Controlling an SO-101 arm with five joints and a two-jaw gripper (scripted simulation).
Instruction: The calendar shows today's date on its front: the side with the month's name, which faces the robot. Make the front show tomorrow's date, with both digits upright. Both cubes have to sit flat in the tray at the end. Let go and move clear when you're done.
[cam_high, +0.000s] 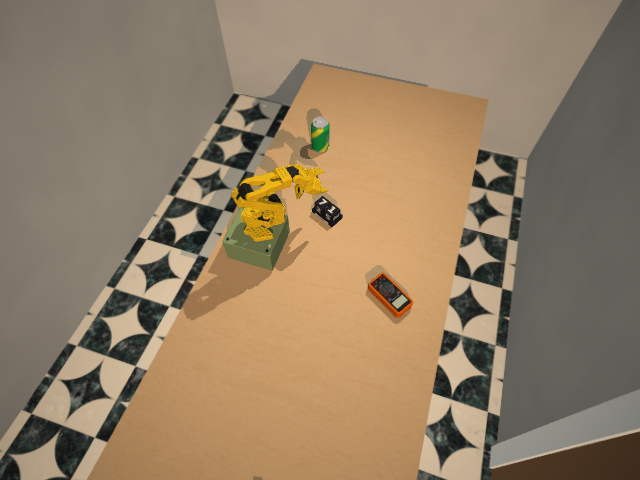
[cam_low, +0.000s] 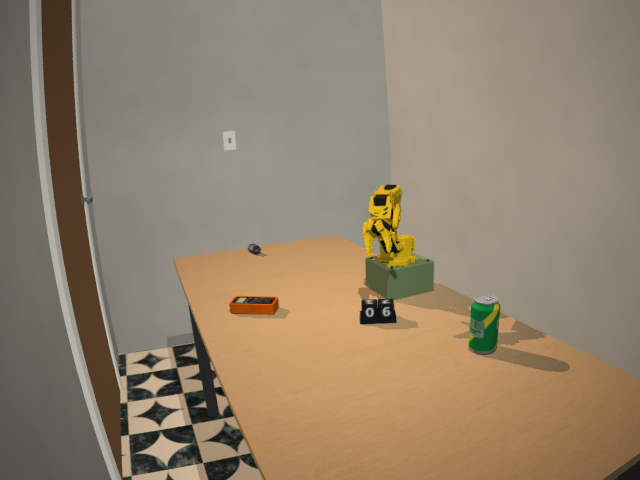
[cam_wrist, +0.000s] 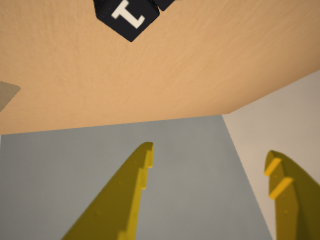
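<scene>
Two black digit cubes sit side by side in a small black tray (cam_low: 377, 320). In the top view, the top of one cube (cam_high: 323, 202) shows 7 and the top of the other cube (cam_high: 332, 209) shows 1. The exterior view shows 0 on the left cube (cam_low: 369, 312) and 6 on the right cube (cam_low: 386, 311), on the side away from the robot. The robot-facing side is too small to read. The wrist view shows the 1-topped cube (cam_wrist: 127, 17) at its upper edge. My gripper (cam_high: 325, 180) (cam_low: 378, 253) (cam_wrist: 210, 148) is open and empty, above and beside the calendar.
A green can (cam_high: 320, 135) (cam_low: 483, 325) stands on the table to one side of the calendar. An orange multimeter (cam_high: 390, 294) (cam_low: 253, 305) lies on the other side, farther off. The arm stands on a green block (cam_high: 250, 253) (cam_low: 410, 279). A small dark object (cam_low: 253, 249) lies at the table's far end.
</scene>
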